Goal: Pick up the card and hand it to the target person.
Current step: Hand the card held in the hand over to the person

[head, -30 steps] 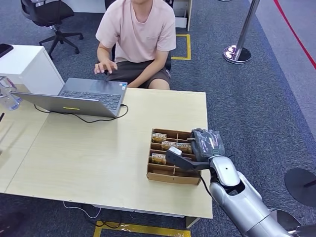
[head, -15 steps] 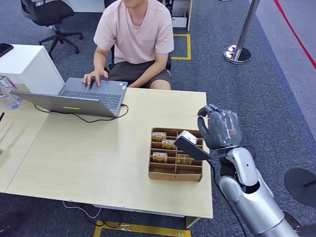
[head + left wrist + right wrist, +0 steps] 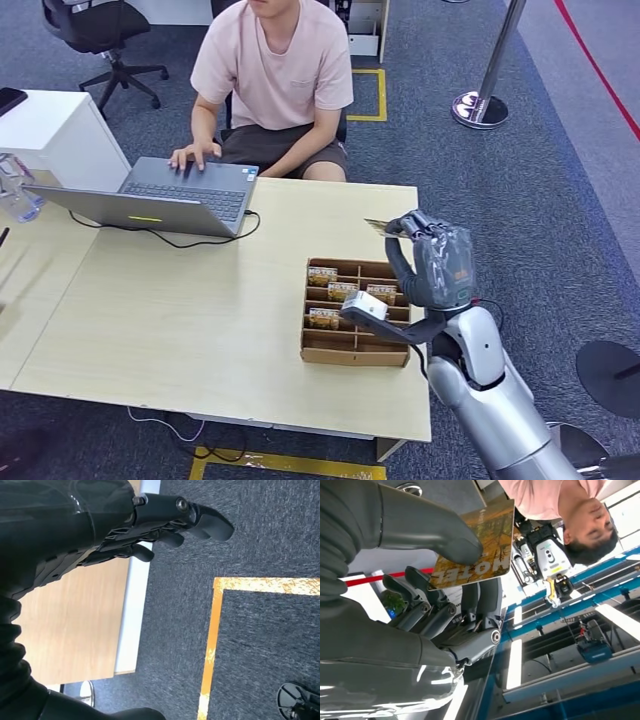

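One card [image 3: 482,540] pinched between thumb and fingers of right hand [image 3: 434,262], lifted above the cardboard box [image 3: 355,350] of cards on the table [image 3: 189,310]. Left hand [image 3: 113,525] holds nothing, fingers loosely extended, hanging over the carpet beside the table. Pick looks done; handover step underway. Next: reach across toward the person [image 3: 275,70] at the laptop [image 3: 166,195], keep the grip until taken.
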